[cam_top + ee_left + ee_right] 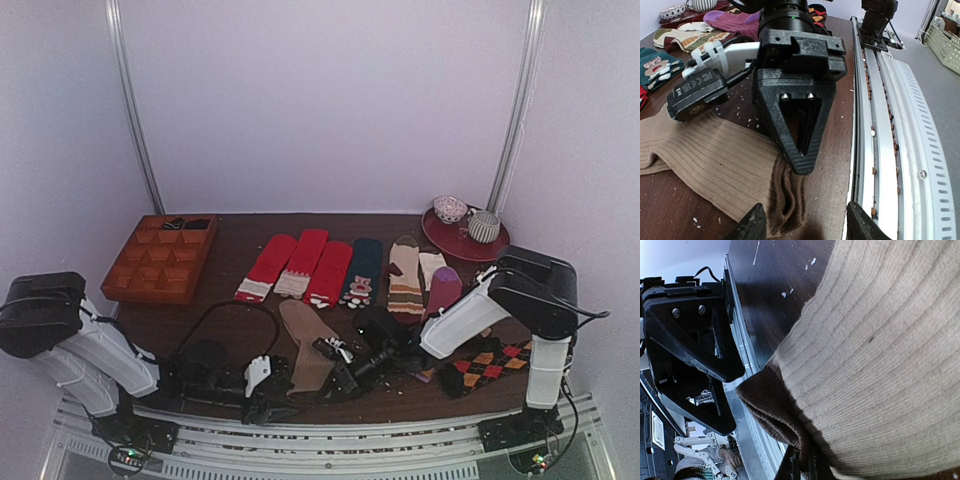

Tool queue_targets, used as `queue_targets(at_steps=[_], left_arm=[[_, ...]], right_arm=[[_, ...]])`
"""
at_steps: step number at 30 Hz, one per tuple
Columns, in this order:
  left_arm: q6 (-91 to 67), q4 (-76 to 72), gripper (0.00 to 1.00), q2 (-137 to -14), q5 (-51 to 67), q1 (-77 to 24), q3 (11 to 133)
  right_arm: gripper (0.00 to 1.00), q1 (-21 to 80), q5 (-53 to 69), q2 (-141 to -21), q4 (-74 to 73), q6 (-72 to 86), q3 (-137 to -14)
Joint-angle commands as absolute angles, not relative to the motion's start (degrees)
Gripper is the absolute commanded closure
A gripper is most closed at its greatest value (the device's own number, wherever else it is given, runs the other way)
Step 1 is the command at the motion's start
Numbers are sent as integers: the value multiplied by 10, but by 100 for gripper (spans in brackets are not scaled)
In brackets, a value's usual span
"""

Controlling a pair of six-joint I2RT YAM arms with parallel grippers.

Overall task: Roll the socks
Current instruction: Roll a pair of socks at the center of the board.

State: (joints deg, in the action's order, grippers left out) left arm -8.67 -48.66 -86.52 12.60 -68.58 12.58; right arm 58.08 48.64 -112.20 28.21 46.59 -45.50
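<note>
Black left gripper [807, 231] fingertips sit nearest the left wrist lens, at 7 and 5 o'clock of that view. They are spread wide and hold nothing, bracketing the dark brown cuff [790, 197] of the plain tan-brown ribbed knit socks [705, 160]. Those socks lie flat on the dark brown wooden table [230, 250], at about 6 o'clock on the tabletop seen from overhead, with the cuff toward the near edge and the toes pointing to 12.

The black right gripper [800, 165] bears on that cuff from 12 o'clock in the left wrist view. Its own camera shows its fingers pinched together on the folded cuff edge.

I judge that the right arm grips the cuff end so a roll can start there, while the left is released, ready to steady or tuck the fabric. Rolling looks barely begun, since the socks lie nearly full length.

A silver slotted metal rail [900, 150] runs just beside the cuff at 3 o'clock, so the fabric could snag there. Red socks with white cuffs [270, 262] lie well apart at 12 o'clock.
</note>
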Motion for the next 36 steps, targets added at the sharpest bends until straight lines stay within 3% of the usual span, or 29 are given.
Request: queue_targets(at_steps=[1,6,14,17,25,29,30,33,36], left_arm=[[-95,-556,46,-886,140,-699,139],[-86,-561,37,-920,113,-710,147],[-92,-607,38,-966,86,-710,134],[-94,-614,41,-973,84,-710,137],[-115,-625,61,-1006,74,-710,148],[-130,-630,64,-1013,70,-710,148],[-133,-631,64,-1012,69,-710,148],[-138,-639,45,-1005,61,-710,144],[-133,-632,43,-996,55,-710,143]], right_arm=[[96,573,449,-1145,194,457,-435],[96,573,450,-1149,196,456,-437],[96,572,454,-1149,192,453,-434],[96,572,454,-1151,189,452,-437],[96,572,453,-1151,191,454,-438],[96,572,454,-1154,191,455,-437],[96,572,454,-1154,191,454,-437],[96,572,454,-1156,192,454,-437],[96,573,454,-1156,192,454,-437]])
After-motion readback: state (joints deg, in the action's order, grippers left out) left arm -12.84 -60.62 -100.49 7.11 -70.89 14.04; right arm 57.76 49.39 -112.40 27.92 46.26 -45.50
